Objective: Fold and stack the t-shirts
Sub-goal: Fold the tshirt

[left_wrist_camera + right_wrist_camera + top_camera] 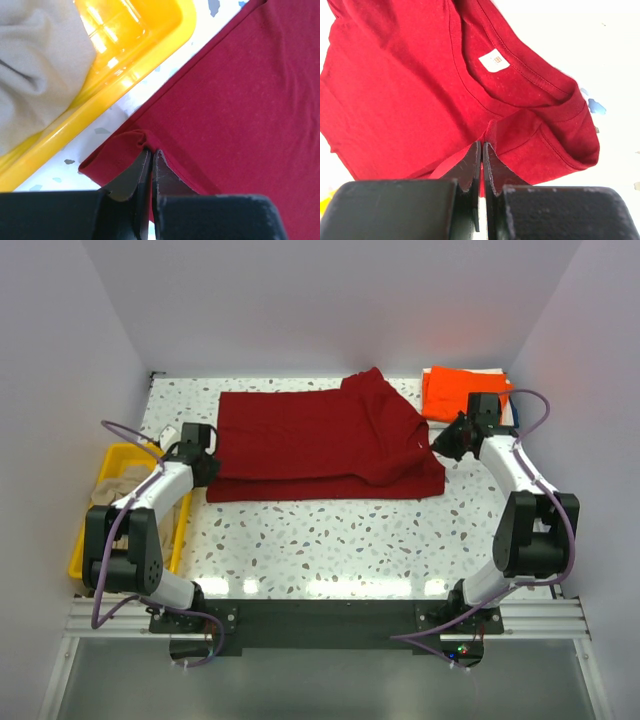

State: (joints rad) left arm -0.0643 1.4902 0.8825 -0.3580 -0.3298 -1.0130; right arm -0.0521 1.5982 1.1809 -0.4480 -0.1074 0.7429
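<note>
Dark red tee (320,445), left gripper (151,152) pinching its corner, right gripper (482,145) clamped near collar, white neck label (494,61), its print seemingly unreadable

In the top view the beige t-shirt (103,490) lies in the yellow tray (122,458) at the left of the frame. The left arm (160,485) covers most of it, so its shape cannot be told. At the upper right the right arm (510,465) hides the near corner of the orange t-shirt (455,388). A pale strip (497,373) at its far edge is too thin to identify.

In the left wrist view the dark red t-shirt (240,100) runs off the right and upper edges. The hem pinched in the left gripper (151,159) is hidden between the fingers.

In the right wrist view the print on the white neck label (494,61) is too small to read. The table (580,30) is washed out to white at the upper right. The fold nipped by the right gripper (482,150) is hidden between its fingers.
</note>
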